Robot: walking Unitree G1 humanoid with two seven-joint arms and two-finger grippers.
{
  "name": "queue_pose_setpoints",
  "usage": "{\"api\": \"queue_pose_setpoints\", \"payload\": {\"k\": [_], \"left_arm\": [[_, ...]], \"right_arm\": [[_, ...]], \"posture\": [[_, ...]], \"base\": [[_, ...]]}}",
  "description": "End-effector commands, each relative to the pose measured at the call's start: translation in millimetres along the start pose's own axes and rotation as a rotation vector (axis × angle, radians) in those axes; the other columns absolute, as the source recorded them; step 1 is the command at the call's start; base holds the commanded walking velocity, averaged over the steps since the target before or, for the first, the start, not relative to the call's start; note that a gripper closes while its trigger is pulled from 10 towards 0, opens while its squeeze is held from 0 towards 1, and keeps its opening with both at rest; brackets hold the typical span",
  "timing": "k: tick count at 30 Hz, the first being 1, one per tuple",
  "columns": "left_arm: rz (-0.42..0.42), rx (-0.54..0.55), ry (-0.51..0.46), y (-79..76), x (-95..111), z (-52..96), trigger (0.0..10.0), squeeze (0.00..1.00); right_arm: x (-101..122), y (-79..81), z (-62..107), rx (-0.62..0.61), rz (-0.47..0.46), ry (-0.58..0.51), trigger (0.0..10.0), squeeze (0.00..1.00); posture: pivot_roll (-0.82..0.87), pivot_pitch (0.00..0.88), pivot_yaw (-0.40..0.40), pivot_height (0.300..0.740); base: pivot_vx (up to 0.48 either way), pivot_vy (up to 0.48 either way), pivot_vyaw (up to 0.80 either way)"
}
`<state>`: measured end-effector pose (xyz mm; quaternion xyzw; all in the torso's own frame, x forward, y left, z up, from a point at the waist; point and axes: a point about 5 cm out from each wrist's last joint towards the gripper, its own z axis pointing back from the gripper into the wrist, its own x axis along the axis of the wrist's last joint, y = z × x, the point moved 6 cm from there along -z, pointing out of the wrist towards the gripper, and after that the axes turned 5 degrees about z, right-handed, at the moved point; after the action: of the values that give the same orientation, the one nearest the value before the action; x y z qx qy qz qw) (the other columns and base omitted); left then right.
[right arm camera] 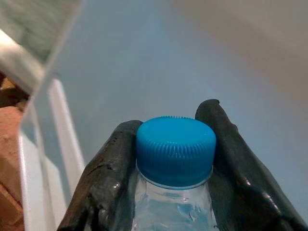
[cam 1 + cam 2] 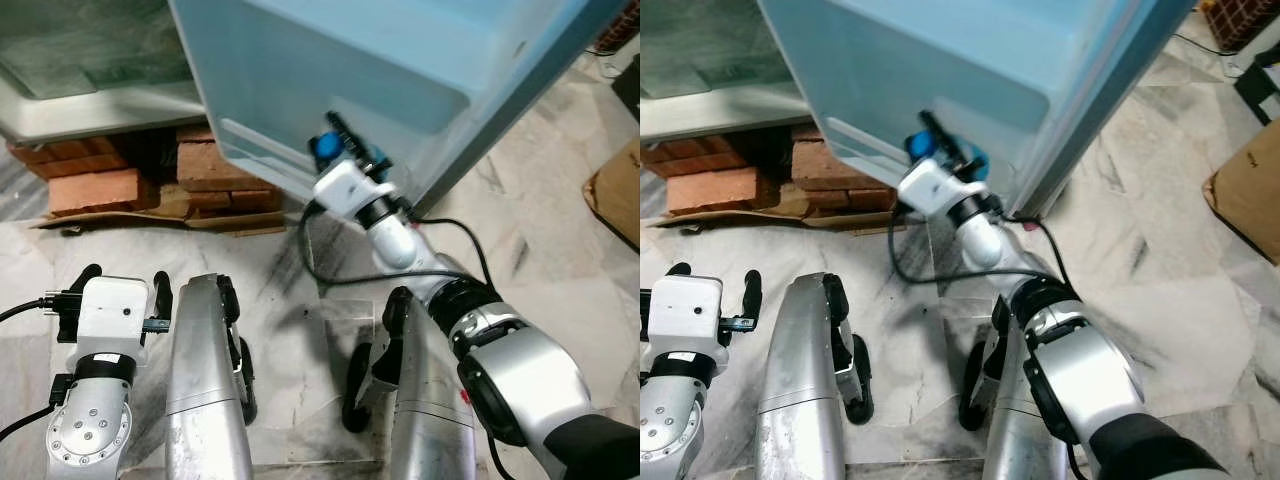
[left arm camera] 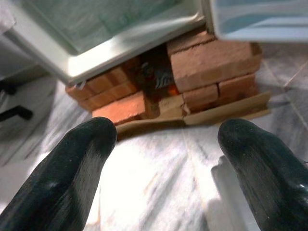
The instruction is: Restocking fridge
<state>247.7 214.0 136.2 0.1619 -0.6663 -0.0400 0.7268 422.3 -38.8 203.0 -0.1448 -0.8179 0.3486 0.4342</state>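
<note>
Blue cap: ribbed plastic, round, on a clear bottle (image 1: 174,192), water visible below the neck.
Bottle position: held up against the lower inner face of the fridge door (image 2: 400,70), near its bottom edge and the moulded door shelf rail.
Right gripper (image 1: 175,159): 2 black fingers clamped on the bottle's neck, 1 on either side of the cap.
Key relation: bottle's long axis running across the fingers, cap pointing along the door panel; door shelf just beside the cap, so next move judged a short advance and lowering into the shelf.
Nearer arm: right, already at the door; left well apart, low over the floor.
Left gripper (image 3: 166,159): fingers spread apart, holding nothing, aimed at the bricks (image 3: 211,62).
Fridge door: pale blue, smooth, glossy moulded plastic.
Fridge body (image 2: 90,90): propped on red bricks with cardboard (image 2: 160,215) beneath.
Floor (image 2: 540,260): grey-veined marble tile.
Risk, as a judgement: cap knocking the rail; slick wet bottle slipping.
</note>
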Motion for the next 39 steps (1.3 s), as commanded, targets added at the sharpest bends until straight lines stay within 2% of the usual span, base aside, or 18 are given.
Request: {"api": "queue_pose_setpoints", "payload": {"k": [1, 4, 5, 7, 10, 14, 19, 21, 25, 32, 34, 39], "left_arm": [[-0.005, -0.007, 0.028, 2.1, -4.8, 4.1, 10.0, 0.0], [-0.004, -0.009, 0.032, 2.2, -5.4, 3.0, 10.0, 0.0], [-0.003, -0.009, 0.032, 2.2, -5.6, 1.9, 10.0, 0.0], [-0.003, -0.009, 0.034, 2.2, -5.7, 0.4, 10.0, 0.0], [-0.003, -0.011, 0.038, 1.9, -6.8, -2.0, 10.0, 0.0], [-0.005, -0.011, 0.041, 1.6, -8.6, -5.6, 10.0, 0.0], [-0.003, -0.011, 0.034, 0.0, -9.2, -13.5, 10.0, 0.0], [-0.002, -0.012, 0.032, -0.5, -9.2, -14.7, 10.0, 0.0], [0.01, -0.005, 0.019, -3.8, -8.9, -22.9, 10.0, 0.0], [0.025, 0.017, -0.002, -3.7, -6.9, -32.6, 10.0, 0.0], [0.029, 0.017, -0.005, -5.7, -8.0, -35.1, 10.0, 0.0], [0.047, 0.02, -0.022, -11.1, -6.7, -42.8, 10.0, 0.0]], "right_arm": [[-56.3, 2.9, 29.6, 0.002, -0.084, 0.256, 10.0, 0.0], [-67.1, -4.5, 33.9, -0.029, -0.132, 0.309, 10.0, 0.0], [-71.0, -7.6, 35.9, -0.039, -0.141, 0.325, 10.0, 1.0], [-74.2, -10.2, 37.4, -0.045, -0.145, 0.339, 10.0, 1.0], [-80.6, -22.2, 38.8, -0.087, -0.144, 0.365, 10.0, 1.0], [-78.4, -32.7, 32.6, -0.108, -0.147, 0.358, 10.0, 1.0], [-58.4, -48.5, 12.2, -0.137, -0.139, 0.277, 10.0, 1.0], [-54.9, -49.1, 9.5, -0.135, -0.145, 0.263, 10.0, 1.0], [-34.6, -55.9, -7.3, -0.137, -0.171, 0.191, 10.0, 1.0], [-7.1, -64.9, -26.1, -0.121, -0.157, 0.091, 10.0, 1.0], [-1.7, -68.1, -30.1, -0.122, -0.168, 0.075, 10.0, 1.0], [2.5, -65.5, -35.7, -0.092, -0.271, 0.075, 10.0, 1.0]], "posture": [[0.3, 0.474, -0.05, 0.509], [0.3, 0.472, -0.048, 0.509], [0.3, 0.468, -0.047, 0.509], [0.3, 0.466, -0.047, 0.509], [0.3, 0.454, -0.044, 0.509], [0.3, 0.436, -0.043, 0.509], [0.28, 0.4, -0.05, 0.509], [0.28, 0.4, -0.05, 0.509], [0.27, 0.361, -0.062, 0.509], [0.25, 0.316, -0.077, 0.509], [0.24, 0.304, -0.081, 0.509], [0.22, 0.27, -0.088, 0.509]], "base": [[0.0, 0.0, 0.0], [0.0, 0.0, 0.0], [0.0, 0.0, 0.0], [0.0, 0.0, 0.0], [0.0, 0.0, 0.0], [0.0, 0.0, 0.0], [0.0, 0.0, 0.0], [0.0, 0.0, 0.0], [0.0, 0.0, 0.0], [0.0, 0.0, 0.0], [0.0, 0.0, 0.0], [0.0, 0.0, 0.0]]}}
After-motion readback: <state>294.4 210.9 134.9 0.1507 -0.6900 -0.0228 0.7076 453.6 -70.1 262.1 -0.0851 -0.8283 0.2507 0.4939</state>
